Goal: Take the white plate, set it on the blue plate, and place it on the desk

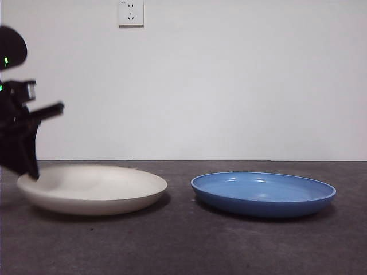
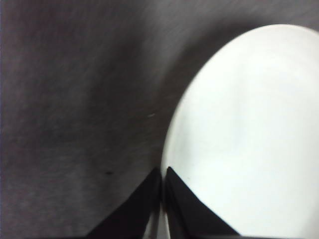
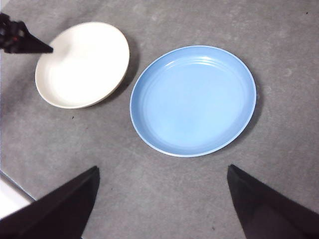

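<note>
left gripper (image 2: pixel 162 172) pinches the matte cream-white round plate's (image 1: pixel 94 188) nine o'clock rim, glossy blue round plate (image 1: pixel 264 193) at its three o'clock, right gripper (image 3: pixel 162 172) spread wide above.

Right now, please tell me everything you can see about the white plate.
The white plate is wide, shallow and round, matte cream-white with a smooth upturned rim. It looks empty and is tilting up off the dark grey desk, apart from the blue plate. The left pincer is closed on its rim at the edge farthest from the blue plate.
</note>
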